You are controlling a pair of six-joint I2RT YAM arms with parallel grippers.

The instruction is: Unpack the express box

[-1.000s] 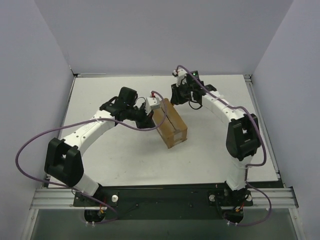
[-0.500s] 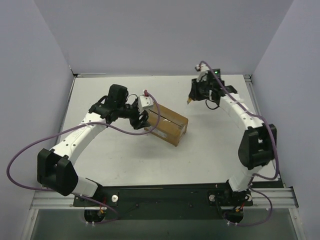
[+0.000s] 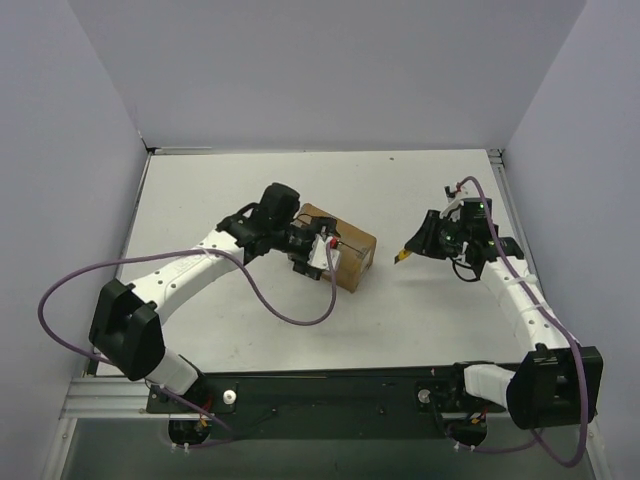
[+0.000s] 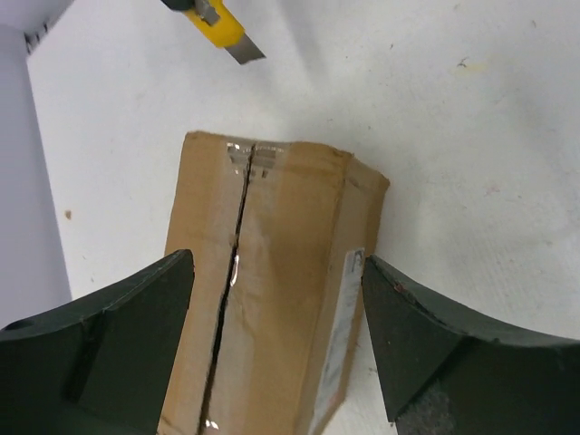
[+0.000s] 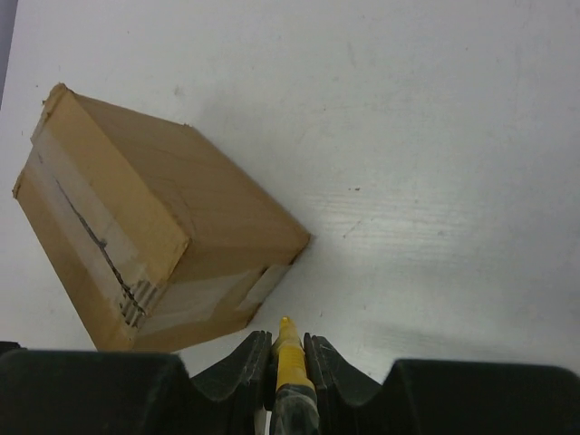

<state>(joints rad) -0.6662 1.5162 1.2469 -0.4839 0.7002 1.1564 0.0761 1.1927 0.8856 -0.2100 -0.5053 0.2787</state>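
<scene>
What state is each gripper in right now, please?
Left gripper: open, straddling the box.
Right gripper: closed on the yellow utility knife.

Your box (image 3: 352, 250) sat mid-table (image 3: 220, 185). Your left gripper (image 3: 318, 253) hung over its left end, one finger on each side. Your right gripper (image 3: 424, 244) was off to the box's right, apart from it, with the knife (image 3: 405, 257) between its fingers, pointing toward the box.

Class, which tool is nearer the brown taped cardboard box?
Left. The left tool hangs open directly over the brown taped cardboard box; the right tool, gripping a yellow utility knife, sits apart on the box's right.
</scene>
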